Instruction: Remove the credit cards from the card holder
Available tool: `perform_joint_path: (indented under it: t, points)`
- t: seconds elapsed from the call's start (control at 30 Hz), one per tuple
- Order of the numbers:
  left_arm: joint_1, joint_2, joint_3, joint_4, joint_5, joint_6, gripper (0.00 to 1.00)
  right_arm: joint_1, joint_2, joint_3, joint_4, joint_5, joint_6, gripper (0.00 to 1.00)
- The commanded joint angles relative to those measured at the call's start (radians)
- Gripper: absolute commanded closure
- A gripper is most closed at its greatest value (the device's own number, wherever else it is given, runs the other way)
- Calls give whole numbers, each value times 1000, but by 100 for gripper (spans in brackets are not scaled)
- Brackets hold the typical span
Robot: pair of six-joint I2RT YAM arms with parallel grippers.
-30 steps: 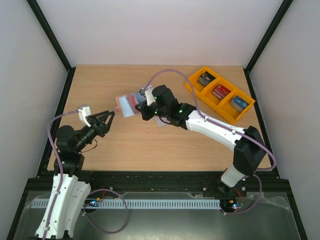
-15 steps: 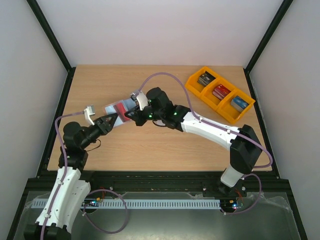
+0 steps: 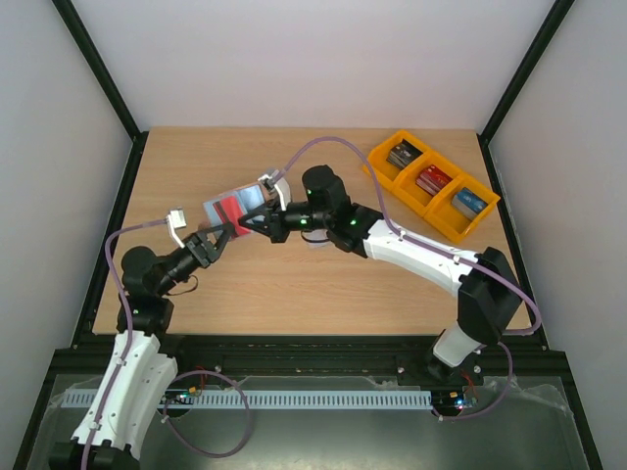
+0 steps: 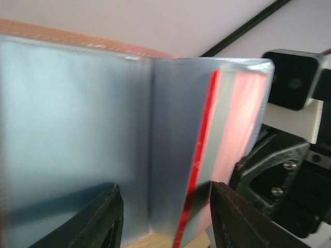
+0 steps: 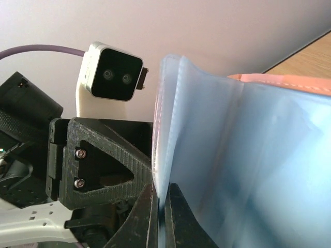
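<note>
On your left, the left pincer (image 3: 217, 238) has its fingers (image 4: 106, 219) apart, straddling the lower edge of the card holder (image 3: 238, 207). The card holder is held unfolded above the bench (image 3: 294, 294), left of centre, with its light blue inside turned to that wrist camera. A credit card (image 4: 200, 150) with a red edge sits in the pocket beside the right finger. The right pincer (image 3: 257, 223) is clamped together on the card holder's thin right edge. Far right, the orange bins (image 3: 382, 157) stand joined side by side
</note>
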Motion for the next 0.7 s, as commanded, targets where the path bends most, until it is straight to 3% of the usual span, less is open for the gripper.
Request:
perform_joint_path:
  t: [0.0, 0.17, 0.27, 0.37, 0.47, 0.57, 0.63, 0.67]
  points:
    - [-5, -5, 1, 192, 118, -37, 54, 3, -39, -8, 132, -93, 32, 98]
    - [-29, -8, 23, 262, 201, -21, 73, 4, -28, -2, 119, -108, 9, 98]
    - [-37, -6, 39, 260, 220, 3, 95, 1, -28, 3, 103, -105, -8, 98]
    - [-37, -12, 41, 213, 216, 31, 98, -6, -42, -1, 81, -92, -28, 95]
    - [-37, -21, 42, 155, 197, 80, 98, -31, -69, -16, 50, -80, -69, 73]
    - [-38, -37, 55, 121, 204, 181, 98, -74, -118, -51, 27, -85, -122, 43]
    - [-40, -54, 82, 81, 225, 294, 98, -106, -145, -90, 37, -111, -133, 21]
    - [-41, -64, 104, 47, 241, 367, 98, -117, -155, -101, 28, -127, -153, 2]
